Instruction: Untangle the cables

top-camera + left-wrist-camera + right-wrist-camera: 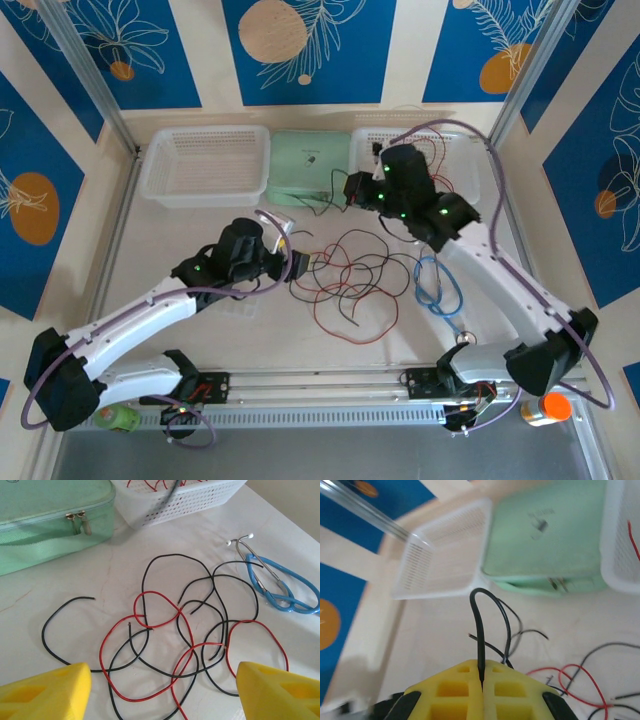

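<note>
Cables [345, 278] lie in a loose red-and-black heap just in front of the green case [308, 166] — light, limp, springy strands, probably best taken near a free end. The right wrist view shows the right gripper [482, 679] clamped on a black cable [479, 635] arching toward the case, a pinch the top view leaves unclear; the left wrist view lays out the crossings, the left gripper [162, 692] spread wide above them.

I read the pale table [260, 335] as carrying a tangle of red and black cables [345, 280] at its centre, with a blue stethoscope [437, 285] just to the right. Along the far edge, side by side: left basket [205, 165], mint zip case [308, 165], right basket [200, 497].
</note>
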